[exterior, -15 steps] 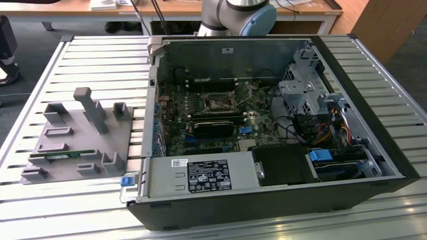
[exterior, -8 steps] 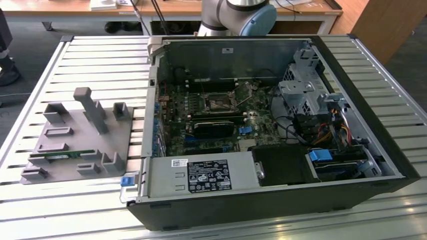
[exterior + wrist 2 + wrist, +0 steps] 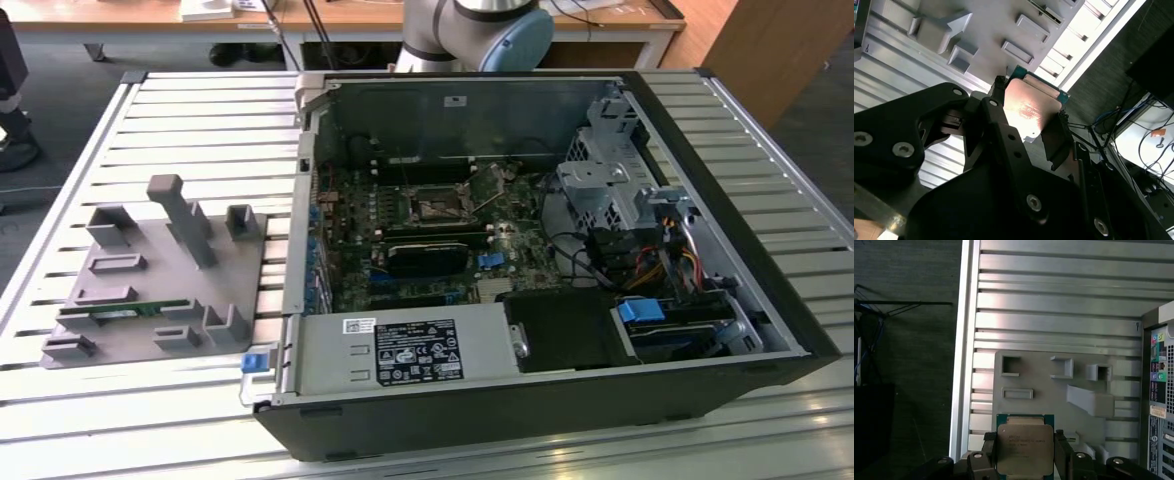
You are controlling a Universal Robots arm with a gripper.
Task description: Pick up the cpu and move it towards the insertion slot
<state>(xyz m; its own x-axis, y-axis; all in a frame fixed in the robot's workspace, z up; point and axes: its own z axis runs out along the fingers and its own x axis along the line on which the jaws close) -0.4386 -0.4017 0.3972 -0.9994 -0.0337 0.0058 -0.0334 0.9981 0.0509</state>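
My gripper (image 3: 1025, 457) is shut on the cpu (image 3: 1025, 446), a flat square chip with a silver top and a green rim, one black finger on each side. It hangs in the air above the grey fixture plate (image 3: 1044, 390). In the second wrist view the cpu (image 3: 1030, 106) sits tilted between the fingers (image 3: 996, 117) of the gripper (image 3: 1026, 125). The insertion slot (image 3: 434, 207), a small dark square socket with a metal frame, lies on the motherboard inside the open computer case (image 3: 747, 250).
The grey fixture plate (image 3: 134, 290) with upright posts and a green memory stick (image 3: 127, 312) lies on the slatted metal table (image 3: 200, 120), at the exterior view's left of the case. A black rectangular block (image 3: 430, 258) sits just below the socket. The arm's base (image 3: 474, 30) stands behind the case.
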